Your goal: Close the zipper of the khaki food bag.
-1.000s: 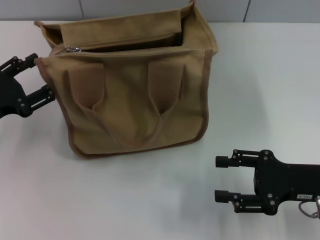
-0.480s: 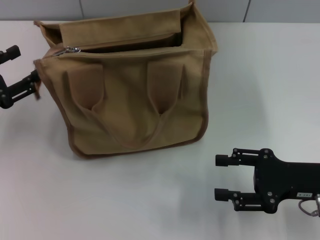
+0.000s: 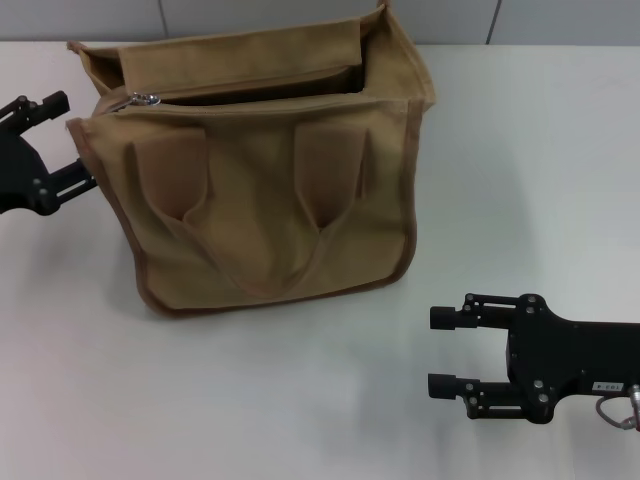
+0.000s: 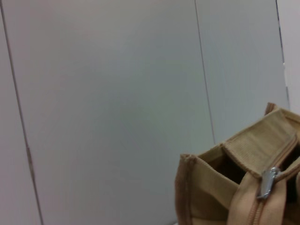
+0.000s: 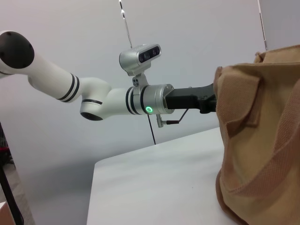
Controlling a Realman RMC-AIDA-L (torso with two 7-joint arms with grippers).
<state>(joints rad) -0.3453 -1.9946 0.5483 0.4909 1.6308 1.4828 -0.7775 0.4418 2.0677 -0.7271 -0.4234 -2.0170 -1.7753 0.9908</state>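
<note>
The khaki food bag (image 3: 270, 190) stands upright on the white table, one handle facing me. Its zipper (image 3: 250, 92) is open along the top, and the silver pull tab (image 3: 148, 98) sits at the bag's left end. My left gripper (image 3: 72, 142) is open at the bag's left side, just below and to the left of the tab, its fingers close to the bag's left edge. The left wrist view shows the bag's corner (image 4: 206, 192) and the tab (image 4: 268, 183). My right gripper (image 3: 433, 350) is open and empty, low over the table in front of and to the right of the bag.
The white table (image 3: 250, 400) spreads out in front of the bag. A grey panelled wall (image 3: 300, 15) runs right behind it. The right wrist view shows the bag's side (image 5: 262, 131) and my left arm (image 5: 140, 101) reaching to it.
My left gripper drew back to the left, away from the bag, then came back right to the bag's left edge. The bag, the tab and the right gripper have stayed put.
</note>
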